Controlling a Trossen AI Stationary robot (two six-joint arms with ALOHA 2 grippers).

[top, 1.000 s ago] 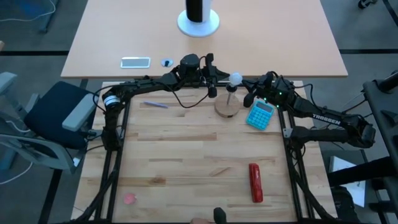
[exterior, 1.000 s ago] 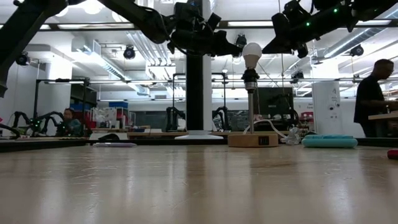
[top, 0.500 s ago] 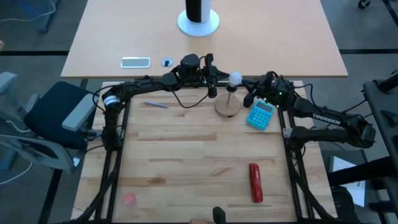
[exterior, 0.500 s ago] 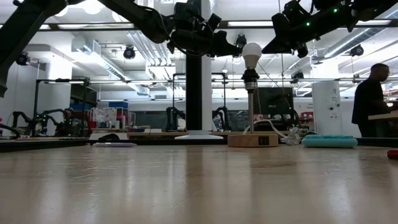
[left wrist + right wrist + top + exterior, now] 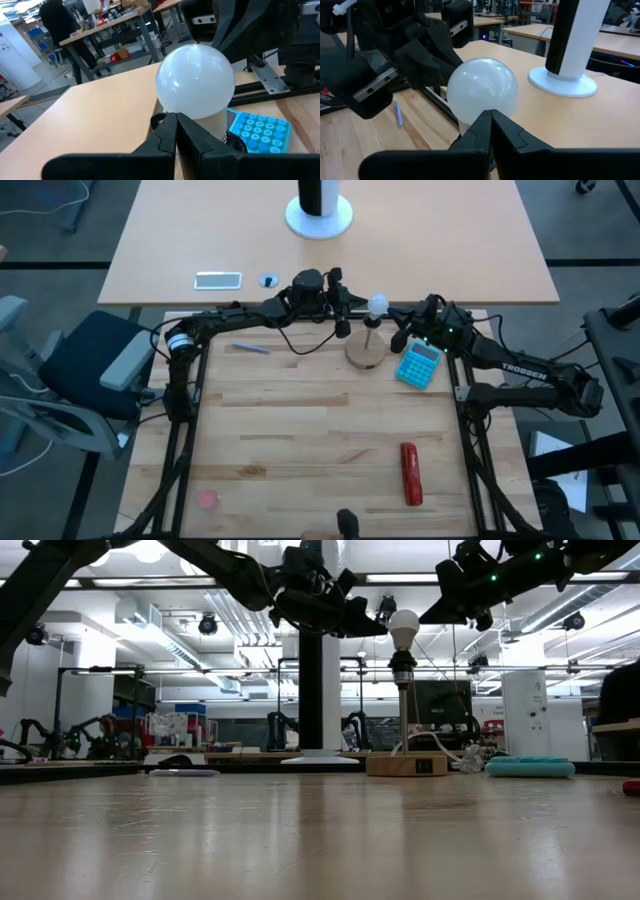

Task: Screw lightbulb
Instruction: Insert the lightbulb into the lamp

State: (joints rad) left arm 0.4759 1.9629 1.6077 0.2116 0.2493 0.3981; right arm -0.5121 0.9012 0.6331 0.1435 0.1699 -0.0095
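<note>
The bulb (image 5: 404, 628) is sitting upright on top of the thin post (image 5: 403, 705) that is rising from the wooden base (image 5: 365, 352) at the far edge of the table (image 5: 300, 440), with the calculator (image 5: 418, 364) lying just beside the base. Its screw end is pointing down into the dark socket, so it appears to be seated, though how far it is threaded in cannot be judged.

The 2 arms are flanking it at bulb height. The left gripper (image 5: 176, 131) is hanging close beside the bulb with its jaws fully closed, holding nothing. The right gripper (image 5: 490, 127) is doing the same from the opposite side, jaws pressed together and empty. With both tips closed and pointing at the globe, neither is gripping it. They seem to be waiting near it, either having let go or lining up to nudge it round.
</note>
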